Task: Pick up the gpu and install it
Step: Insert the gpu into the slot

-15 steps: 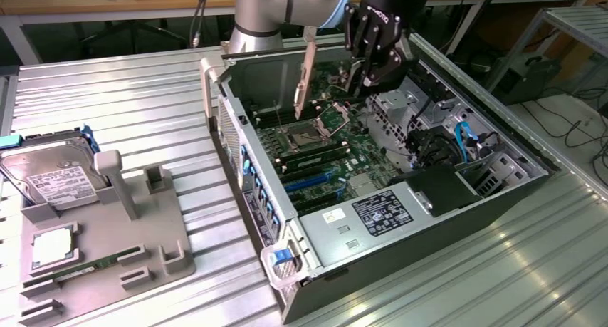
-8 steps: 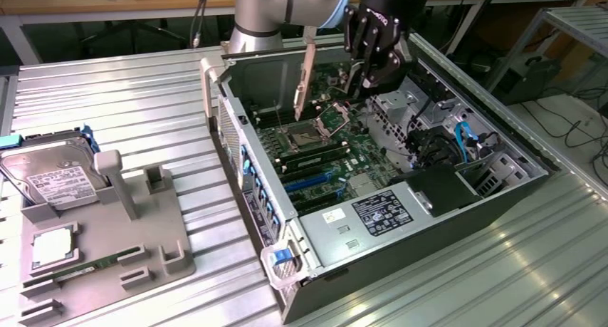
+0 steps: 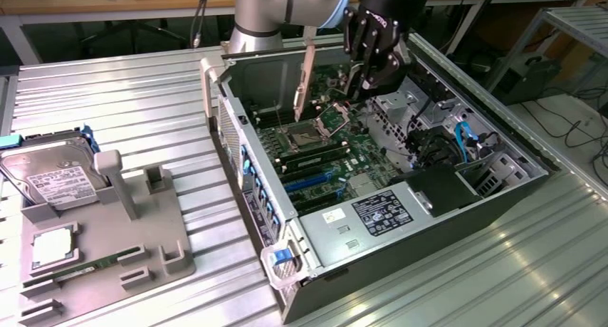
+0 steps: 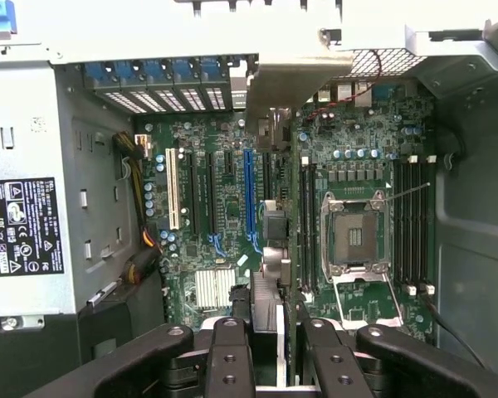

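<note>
Holding gpu [image 4: 266, 300] over motherboard [image 4: 226, 192]

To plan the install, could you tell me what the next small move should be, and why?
Probably a small sideways shift toward the blue slot: the end effector holds the gpu edge-down above the motherboard, and its edge looks beside that slot, not over it.

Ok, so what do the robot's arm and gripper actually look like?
The arm is a thick silver-grey tube with a light blue cap at a joint. The gripper is black and blocky, with small white lettering on its body; its fingers are matt black with round screw heads.
</note>
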